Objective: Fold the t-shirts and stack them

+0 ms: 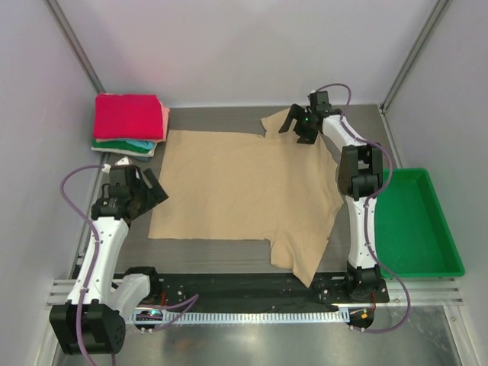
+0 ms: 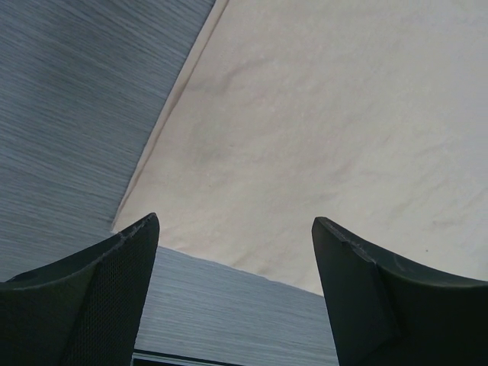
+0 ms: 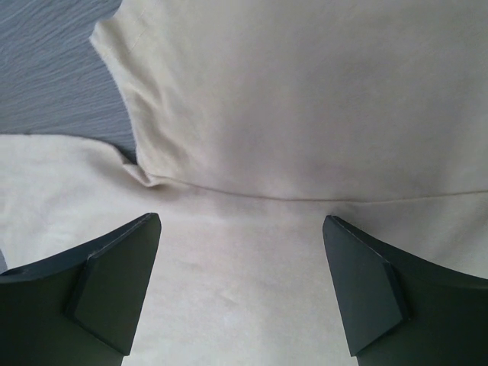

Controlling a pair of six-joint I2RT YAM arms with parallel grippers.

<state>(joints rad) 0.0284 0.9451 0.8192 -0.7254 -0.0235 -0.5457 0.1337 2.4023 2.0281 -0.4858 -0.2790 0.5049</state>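
Rig — left arm (image 1: 101,248) bent low, left gripper (image 2: 232,229) jaws wide apart; right arm (image 1: 360,221) outstretched, right gripper (image 3: 240,221) jaws spread.

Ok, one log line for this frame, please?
tan t-shirt: flat, unfolded | left gripper: open over hem corner | right gripper: open over far sleeve | folded stack: far-left corner, pink-red on top

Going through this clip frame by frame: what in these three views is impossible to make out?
- Stack of folded cloth shirts, top view: the pink-red top one covers the rest; the count beneath is unclear.
- Flat tan cloth t-shirt, top view: its far sleeve is partly hidden by the right tool.
- Both wrist views: frame edges cut the shirt; whether the left tool or right one touches cloth cannot be told.
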